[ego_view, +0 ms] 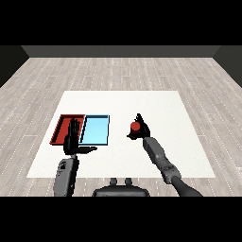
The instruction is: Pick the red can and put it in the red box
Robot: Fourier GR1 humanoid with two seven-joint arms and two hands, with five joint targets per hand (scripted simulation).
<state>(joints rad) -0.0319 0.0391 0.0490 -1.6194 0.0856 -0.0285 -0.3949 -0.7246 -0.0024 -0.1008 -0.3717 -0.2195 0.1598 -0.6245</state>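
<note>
Two hands up: right hand [142, 130] curled round the red can [134, 126], right of the blue tray [95, 130]; left hand [73, 137] fingers straight, over the red tray [61, 127]

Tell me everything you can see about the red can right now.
The red can is a small plain red cylinder, standing about upright to the right of the light blue tray. The right hand is curled round it, hiding much of its body. Whether its base still rests on the white table cannot be told.
</note>
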